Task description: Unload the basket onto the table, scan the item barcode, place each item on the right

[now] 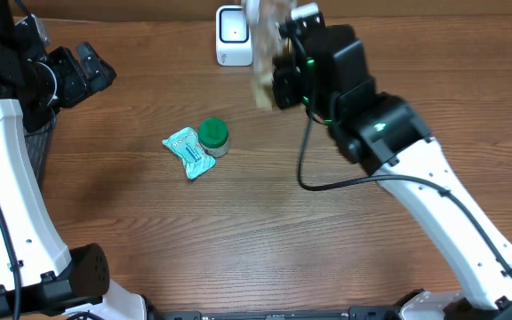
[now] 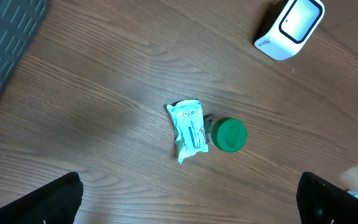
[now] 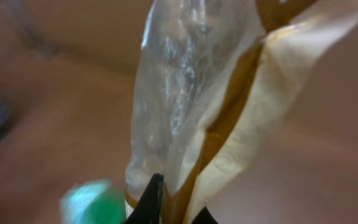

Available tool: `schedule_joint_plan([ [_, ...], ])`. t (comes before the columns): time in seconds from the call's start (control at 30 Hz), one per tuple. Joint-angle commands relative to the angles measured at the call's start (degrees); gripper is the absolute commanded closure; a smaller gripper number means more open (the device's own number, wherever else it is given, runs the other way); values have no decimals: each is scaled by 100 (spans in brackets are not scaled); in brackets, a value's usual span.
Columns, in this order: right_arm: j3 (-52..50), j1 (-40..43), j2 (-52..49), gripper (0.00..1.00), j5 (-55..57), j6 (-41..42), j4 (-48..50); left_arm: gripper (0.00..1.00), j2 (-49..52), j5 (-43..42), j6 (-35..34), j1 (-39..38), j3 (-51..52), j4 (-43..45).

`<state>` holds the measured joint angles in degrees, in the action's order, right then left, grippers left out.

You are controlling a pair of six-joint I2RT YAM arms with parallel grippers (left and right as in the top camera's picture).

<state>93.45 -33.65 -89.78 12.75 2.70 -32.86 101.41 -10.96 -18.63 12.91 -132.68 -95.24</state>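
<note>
Projecting from the clamped right gripper [image 3: 166, 208], the clear-and-tan pouch [image 1: 262, 55] is held just beside the white scanner [image 1: 232, 37], found at the scanner's three o'clock, long axis twelve-to-six, while the left gripper [image 1: 99, 68] is seen spread wide, empty, well apart.

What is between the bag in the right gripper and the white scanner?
Nothing visible. The bag, pinched in the right gripper, hangs right beside the scanner in the overhead view. The teal packet and green-lidded jar lie well away from both.
</note>
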Motion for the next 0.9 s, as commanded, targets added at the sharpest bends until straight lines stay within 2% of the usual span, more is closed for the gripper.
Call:
schedule_joint_plan([
  [0.0,111,-199,-372,96,2253,-1056,765,0,50,-46,87,22,-17,-11],
  [0.17,111,-212,-1287,96,2634,-2695,2332,0,50,-48,85,20,-17,-11],
  [0.3,111,-192,-2179,96,2732,-4271,4028,0,50,-48,87,20,-17,-11],
  [0.47,111,-192,-3139,96,2686,-5692,5786,0,50,-48,85,20,-17,-11],
  [0.57,111,-155,-3582,96,2651,-6004,6048,0,50,-48,85,20,-17,-13],
  [0.87,114,-28,-4535,96,2660,-6022,6133,0,50,-48,87,20,-17,-11],
])
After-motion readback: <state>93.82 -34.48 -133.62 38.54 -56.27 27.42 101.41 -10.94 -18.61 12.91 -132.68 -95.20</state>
